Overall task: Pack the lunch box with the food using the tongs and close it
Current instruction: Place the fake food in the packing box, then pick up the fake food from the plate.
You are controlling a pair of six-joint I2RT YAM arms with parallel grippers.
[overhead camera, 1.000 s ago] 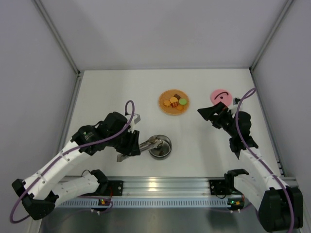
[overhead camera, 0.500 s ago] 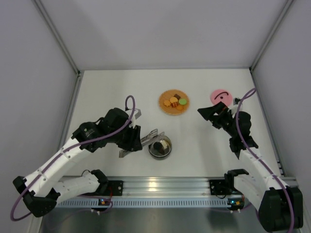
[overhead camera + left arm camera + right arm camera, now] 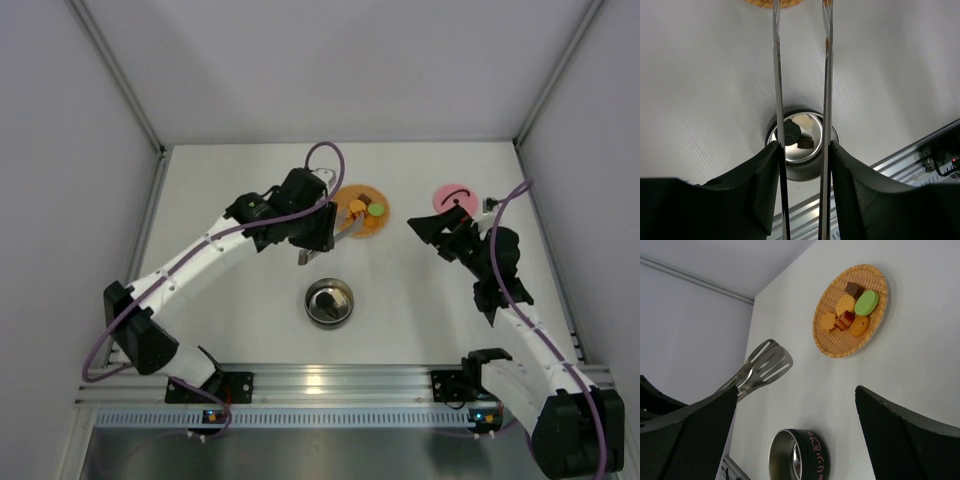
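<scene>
Toward the near edge of the desk (image 3: 210, 190), about midway between the two arms: the lunch box (image 3: 329, 302), upright and uncovered, steel inside, dark outer wall with small pink marks in the right wrist view. Holds three bits of food, a black piece (image 3: 791, 132) and just beside it a brown piece (image 3: 807, 143) and a pale cream piece, all on the shiny bottom. Well apart from it, at the far right of the desk: the pink lid (image 3: 453, 197), lying flat, thin black handle upward. Farther back than the lunch box, near the middle: the woven plate (image 3: 840, 345), carrying more food, bunched close together: a green round (image 3: 867, 302), a brown square (image 3: 854, 289), a pale yellow cracker (image 3: 845, 304), an orange flower shape (image 3: 828, 320), a red-brown chunk (image 3: 844, 320) and an orange round (image 3: 859, 326). Between lunch box and plate, above the desk: the tongs (image 3: 766, 362), arms a little apart, scalloped tips reaching the plate's near-left rim in the overhead view. Clamped on the tongs from both sides: the left tool (image 3: 803, 150), one finger pressed against the outside of each arm. Near the lid, on its near-left side: the right tool (image 3: 796, 390), fingers spread wide, only desk between them.
</scene>
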